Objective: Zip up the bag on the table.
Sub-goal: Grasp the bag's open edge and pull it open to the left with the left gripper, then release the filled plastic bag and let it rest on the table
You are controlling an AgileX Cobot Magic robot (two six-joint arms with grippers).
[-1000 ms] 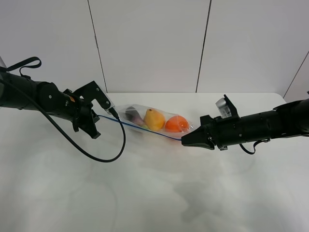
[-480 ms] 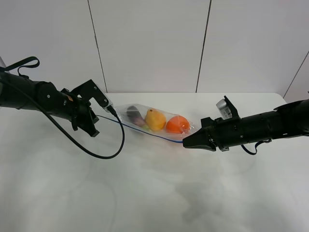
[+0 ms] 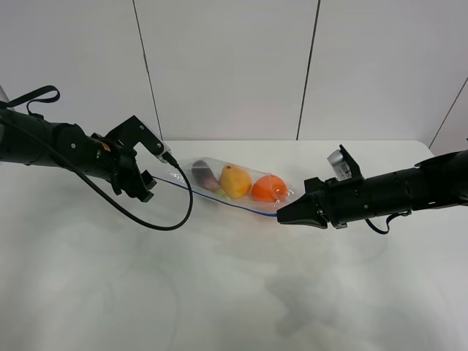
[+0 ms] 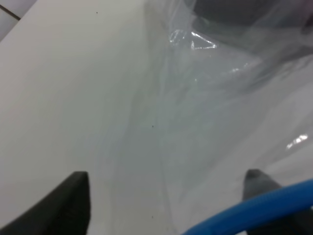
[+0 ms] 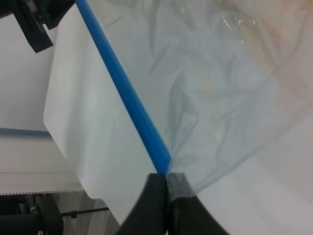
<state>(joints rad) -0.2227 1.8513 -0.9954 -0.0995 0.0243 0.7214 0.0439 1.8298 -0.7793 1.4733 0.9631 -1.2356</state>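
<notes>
The clear bag (image 3: 234, 183) lies on the white table (image 3: 234, 292), holding a purple eggplant (image 3: 205, 176), a yellow fruit (image 3: 235, 180) and an orange (image 3: 268, 188). Its blue zipper strip (image 3: 219, 199) runs along the near edge. My right gripper (image 3: 281, 216) is shut on the strip's right end; the right wrist view shows the strip (image 5: 122, 88) pinched between the closed fingers (image 5: 159, 196). My left gripper (image 3: 148, 186) is at the bag's left end, its fingers (image 4: 73, 196) spread wide. The strip (image 4: 254, 213) passes by one finger, not clamped.
A black cable (image 3: 164, 223) loops from the left arm above the table in front of the bag's left end. The table's back edge meets a white panelled wall (image 3: 227, 73) just behind the bag.
My left gripper has turned and risen slightly toward the bag's left end. The bag and the right gripper shifted slightly to the right, then stayed still.
</notes>
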